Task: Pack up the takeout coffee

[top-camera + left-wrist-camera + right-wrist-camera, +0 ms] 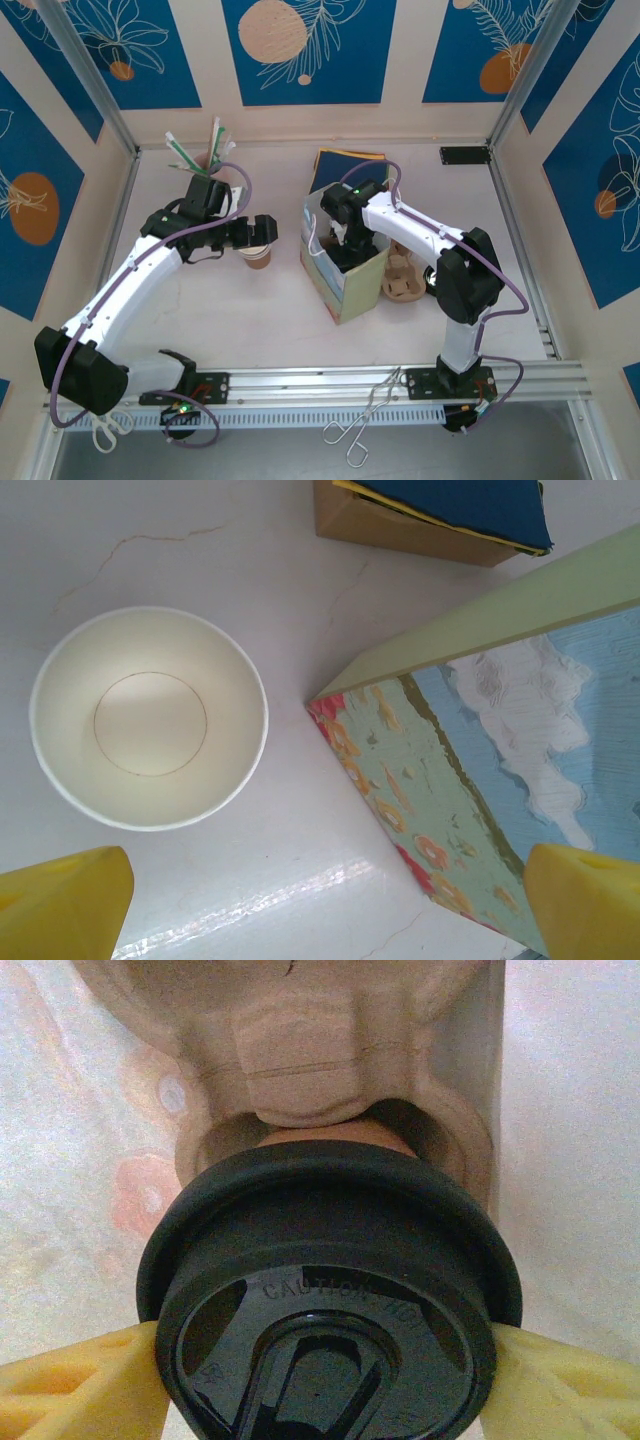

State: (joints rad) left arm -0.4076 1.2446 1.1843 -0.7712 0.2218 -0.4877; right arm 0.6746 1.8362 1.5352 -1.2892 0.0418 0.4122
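**Asker:** Two arms reach out from the metal rail (330,380) nearest you, with scissors (105,430) and wire tongs (358,428) lying by it. What are your grippers doing?

**Describer:** Your left gripper (262,230) hangs with its jaws spread wide and empty above a lidless paper cup (258,258). From its wrist you look straight down into the cup's white inside. Your right gripper (345,235) is down inside the printed paper bag (348,290). It is clamped on the takeout coffee (330,1290), with one yellow finger (70,1380) against each side of the black lid.

**Asker:** Where does the coffee sit?

**Describer:** Inside the bag, right against a moulded pulp carrier (310,1050). You cannot tell whether the cup's base rests in it.

**Asker:** And the surface and the room?

**Describer:** The table (230,320) is white and glossy, faintly veined like marble. A second pulp carrier (400,282) sits just right of the bag. Behind the bag stands a cardboard box of blue napkins (350,165). At the back left is a holder of wrapped straws (195,150). Cream walls (200,60) close in three sides, hung with blue panels showing white leaf outlines and orange discs.
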